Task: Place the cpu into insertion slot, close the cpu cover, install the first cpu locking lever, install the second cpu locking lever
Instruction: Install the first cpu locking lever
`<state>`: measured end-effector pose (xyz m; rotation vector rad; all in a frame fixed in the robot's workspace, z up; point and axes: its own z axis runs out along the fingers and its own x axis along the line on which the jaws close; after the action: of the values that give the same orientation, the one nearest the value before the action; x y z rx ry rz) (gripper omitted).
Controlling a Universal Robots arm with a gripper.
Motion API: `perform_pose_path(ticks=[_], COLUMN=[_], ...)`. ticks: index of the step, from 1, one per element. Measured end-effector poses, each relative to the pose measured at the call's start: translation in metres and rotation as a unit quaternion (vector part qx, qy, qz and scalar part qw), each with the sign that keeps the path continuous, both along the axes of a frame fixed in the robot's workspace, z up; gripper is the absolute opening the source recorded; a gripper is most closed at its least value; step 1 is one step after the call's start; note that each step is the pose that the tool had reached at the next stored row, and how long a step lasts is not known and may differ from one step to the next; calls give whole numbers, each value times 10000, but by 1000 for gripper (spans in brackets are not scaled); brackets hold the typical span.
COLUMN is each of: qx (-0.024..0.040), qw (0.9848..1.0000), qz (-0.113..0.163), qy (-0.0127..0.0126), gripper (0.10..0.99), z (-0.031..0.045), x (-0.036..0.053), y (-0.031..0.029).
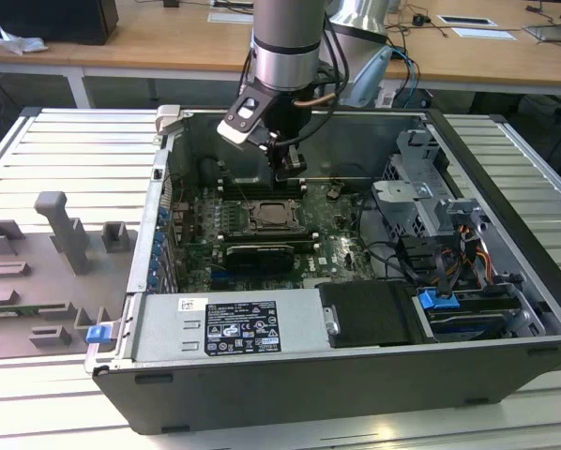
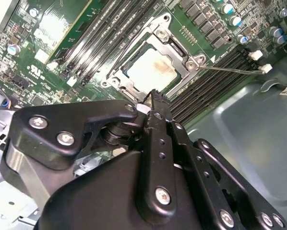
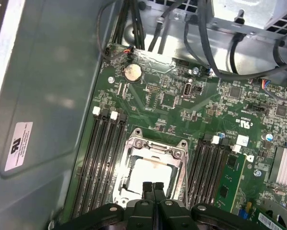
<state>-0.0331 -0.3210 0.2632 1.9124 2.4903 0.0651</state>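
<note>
At the exterior view's left we see a grey fixture tray (image 1: 46, 272). Further right, inside the open computer case (image 1: 356, 412), our gripper (image 1: 288, 173), fingers pressed together, hangs just above the cpu (image 3: 150, 172), which lies beneath the lowered cpu cover (image 3: 155, 151).

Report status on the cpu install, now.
Gripper shut, nothing held, over the cpu cover edge. The cpu seated, cover down over it. One thin lever juts out sideways.
</note>
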Motion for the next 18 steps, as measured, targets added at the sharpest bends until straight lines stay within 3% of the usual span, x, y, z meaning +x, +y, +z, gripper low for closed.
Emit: perform_pose_path(ticks=[18], qx=[0], qw=[9983], qz=[587], qy=[0], gripper=[106], z=[0], x=[0], y=[0])
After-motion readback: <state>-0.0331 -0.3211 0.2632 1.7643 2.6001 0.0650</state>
